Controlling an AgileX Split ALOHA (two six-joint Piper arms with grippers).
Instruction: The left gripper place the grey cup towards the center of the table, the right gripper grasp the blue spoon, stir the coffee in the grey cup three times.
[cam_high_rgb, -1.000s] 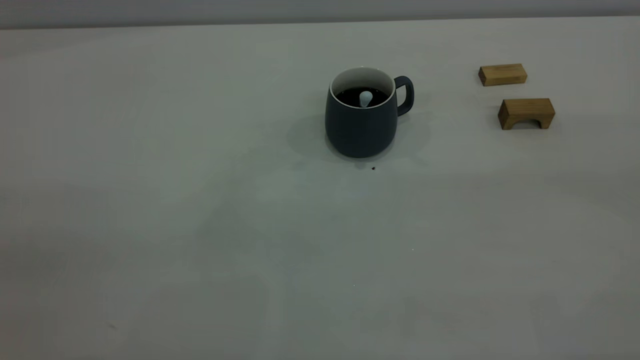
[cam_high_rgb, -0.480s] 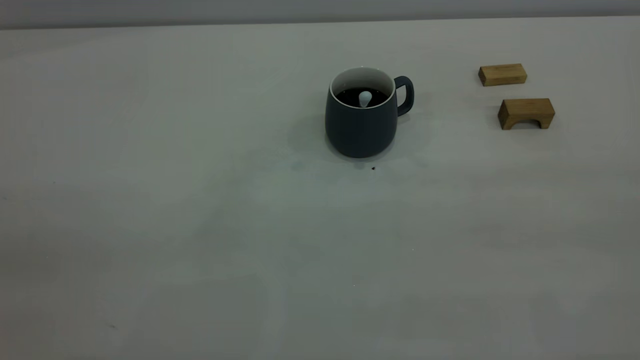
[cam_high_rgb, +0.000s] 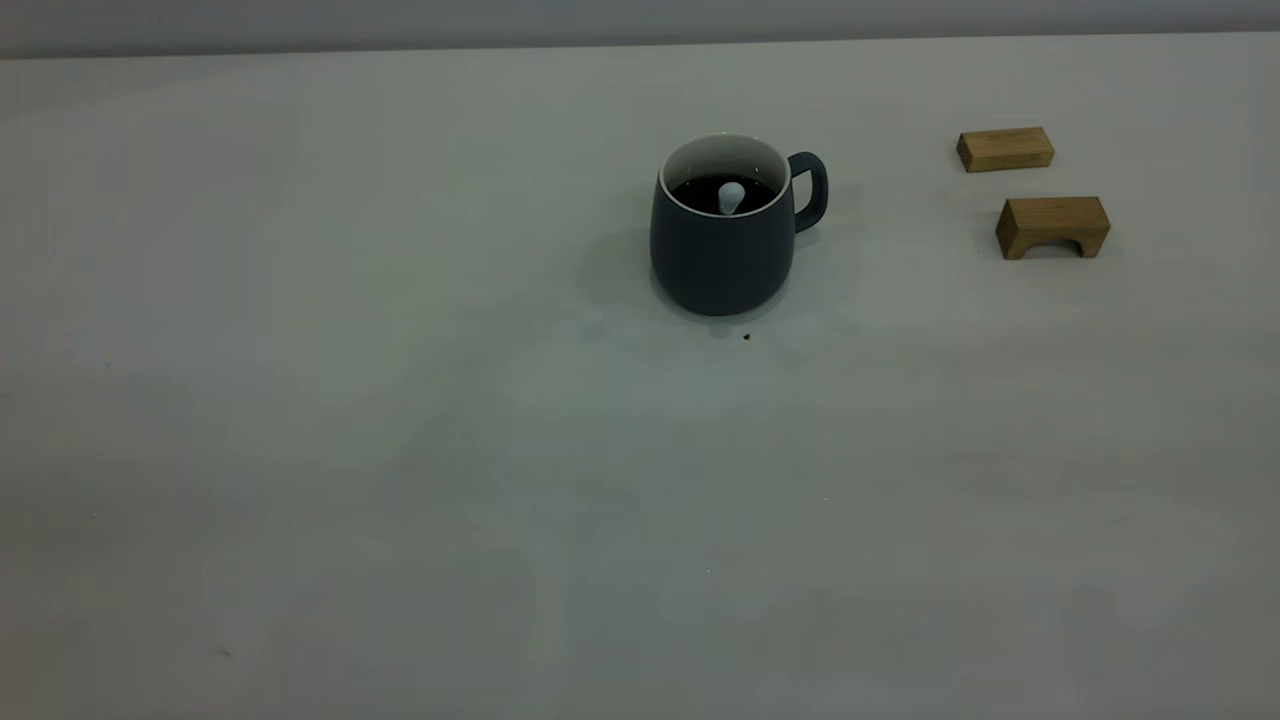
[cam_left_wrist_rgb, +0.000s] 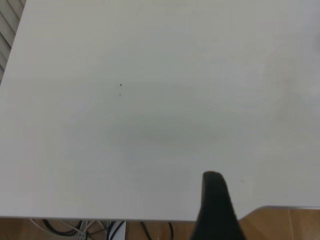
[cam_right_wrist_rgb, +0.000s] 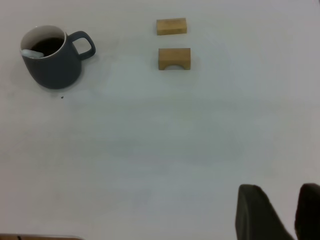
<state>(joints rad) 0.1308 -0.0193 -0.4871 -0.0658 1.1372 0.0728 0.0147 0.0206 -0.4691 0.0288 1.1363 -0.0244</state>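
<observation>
The grey cup (cam_high_rgb: 720, 255) stands upright a little right of the table's (cam_high_rgb: 400, 450) middle, with its handle towards the right. Dark coffee (cam_high_rgb: 700, 190) fills it. The blue spoon's (cam_high_rgb: 731, 195) pale handle end sticks out of the coffee and leans on the near wall; its bowl is hidden under the liquid. Neither arm shows in the exterior view. In the right wrist view the cup (cam_right_wrist_rgb: 52, 67) and spoon (cam_right_wrist_rgb: 31, 51) lie far from my right gripper (cam_right_wrist_rgb: 281, 192), which is open and holds nothing. My left gripper (cam_left_wrist_rgb: 214, 200) hangs over bare table near an edge.
Two tan wooden blocks lie to the right of the cup: a flat one (cam_high_rgb: 1005, 149) farther back and an arched one (cam_high_rgb: 1052, 226) nearer. A tiny dark speck (cam_high_rgb: 746, 336) sits just in front of the cup. Wooden floor (cam_left_wrist_rgb: 280, 225) and cables show past the table edge.
The shadow around the cup looks the same. Cup, spoon and blocks have not moved.
</observation>
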